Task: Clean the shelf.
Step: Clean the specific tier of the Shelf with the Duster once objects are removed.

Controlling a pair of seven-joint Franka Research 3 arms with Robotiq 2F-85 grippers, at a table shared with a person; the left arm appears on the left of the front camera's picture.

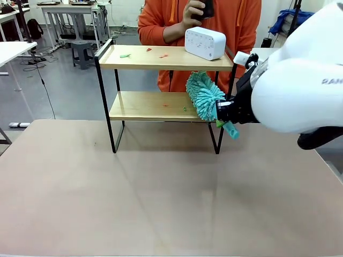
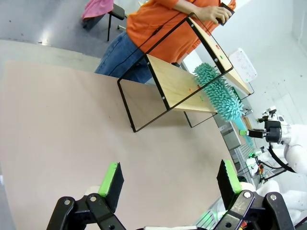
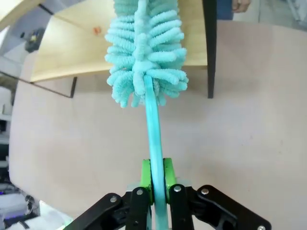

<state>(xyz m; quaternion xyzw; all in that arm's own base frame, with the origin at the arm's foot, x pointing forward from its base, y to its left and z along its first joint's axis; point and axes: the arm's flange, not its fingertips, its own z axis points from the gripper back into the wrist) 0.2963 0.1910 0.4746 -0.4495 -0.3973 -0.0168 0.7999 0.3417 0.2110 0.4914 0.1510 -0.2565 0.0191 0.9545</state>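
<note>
The shelf [image 1: 155,58] stands at the far side of the table, two light wooden boards in a thin black frame. My right gripper [image 1: 222,115] is shut on the teal handle of a fluffy teal duster [image 1: 203,95]. The duster's head lies over the right end of the lower board [image 1: 144,106]. In the right wrist view the handle runs up from the gripper [image 3: 156,181] to the duster head [image 3: 144,52] at the board's edge [image 3: 72,55]. Small green and red scraps [image 1: 125,55] lie on the top board. My left gripper [image 2: 170,179] hangs open above the table, away from the shelf [image 2: 168,81].
A white box [image 1: 205,43] sits on the top board's right end. A person in an orange top [image 1: 161,21] stands behind the shelf holding a dark object. The tan tabletop [image 1: 161,187] stretches in front of the shelf.
</note>
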